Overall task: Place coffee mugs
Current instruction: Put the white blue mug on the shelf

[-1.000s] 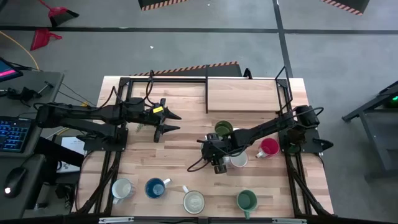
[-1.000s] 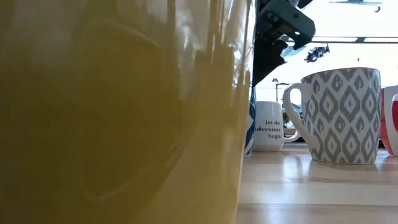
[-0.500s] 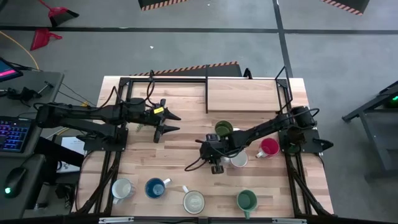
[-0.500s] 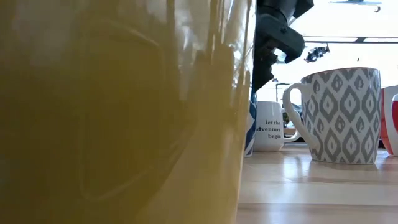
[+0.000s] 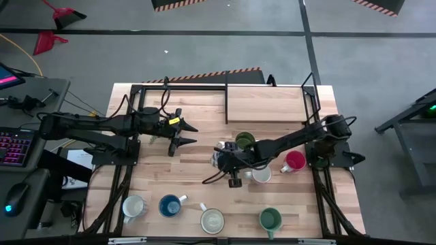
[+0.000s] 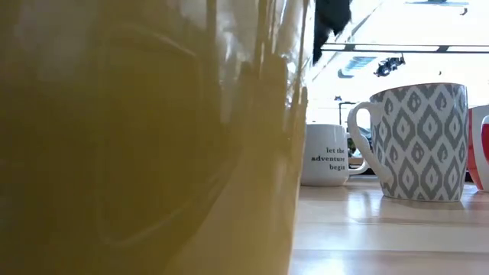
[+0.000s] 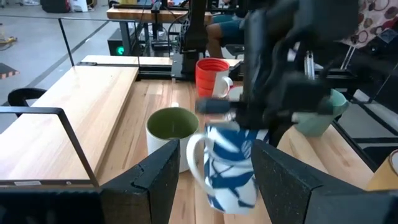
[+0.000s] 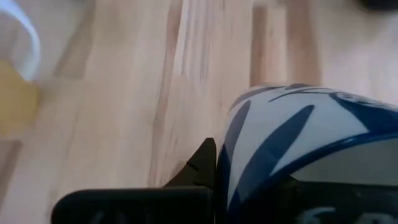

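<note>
Blue-patterned mug [image 7: 229,163] clamped by right gripper [image 5: 228,160], raised; four mugs [image 5: 212,220] below it placed, several remaining.

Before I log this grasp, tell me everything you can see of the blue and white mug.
The blue and white mug looks like glossy ceramic, white with broad dark-blue leaf-like strokes and a white loop handle. It hangs roughly upright, seemingly lifted off the wooden table, with the right gripper shut on its rim from above. It sits just in front of the olive-lined white mug; whether they touch cannot be told. Its inside is hidden.
</note>
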Robot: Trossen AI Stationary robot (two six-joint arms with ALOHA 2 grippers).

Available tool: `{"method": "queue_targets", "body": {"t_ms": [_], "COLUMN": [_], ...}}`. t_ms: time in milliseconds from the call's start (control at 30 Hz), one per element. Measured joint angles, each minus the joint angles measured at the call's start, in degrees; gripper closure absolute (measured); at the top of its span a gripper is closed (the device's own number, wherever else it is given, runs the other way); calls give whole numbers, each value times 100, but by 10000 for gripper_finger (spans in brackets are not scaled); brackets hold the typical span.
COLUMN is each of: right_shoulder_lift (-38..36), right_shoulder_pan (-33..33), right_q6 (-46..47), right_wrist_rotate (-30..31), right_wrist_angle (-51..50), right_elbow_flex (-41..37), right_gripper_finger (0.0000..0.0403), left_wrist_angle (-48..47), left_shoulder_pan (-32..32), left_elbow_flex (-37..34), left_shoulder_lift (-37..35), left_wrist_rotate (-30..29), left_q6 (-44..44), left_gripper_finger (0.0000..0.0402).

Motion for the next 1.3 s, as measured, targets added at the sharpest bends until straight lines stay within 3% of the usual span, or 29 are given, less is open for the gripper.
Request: {"method": "queue_targets", "body": {"t_ms": [133,467,700,967,1300], "right_shoulder_lift": [-254,-529,-559,-556,-548], "right_shoulder_pan": [20,-425,-1070,-1995,-3571], "right_q6": [-255,-397,-369,-713,-910], "right_wrist_rotate": [368,1226,1180,1000,182], "right_wrist_angle": [-209,-1895,-2772,-3177,-3274], "right_elbow_flex": [392,1680,2431,2686,2686], "right_gripper_finger": [400,401,401,401,401], "left_wrist_angle": [-9,-43,-324,-320,-318], "left_shoulder_pan": [0,0,0,0,0], "left_elbow_flex": [0,0,0,0,0], "left_shoulder_lift": [0,0,0,0,0], "left_wrist_rotate": [0,0,0,0,0], "left_q6": [2,4,4,4,31], "left_gripper_finger": [216,216,216,216,216]}}
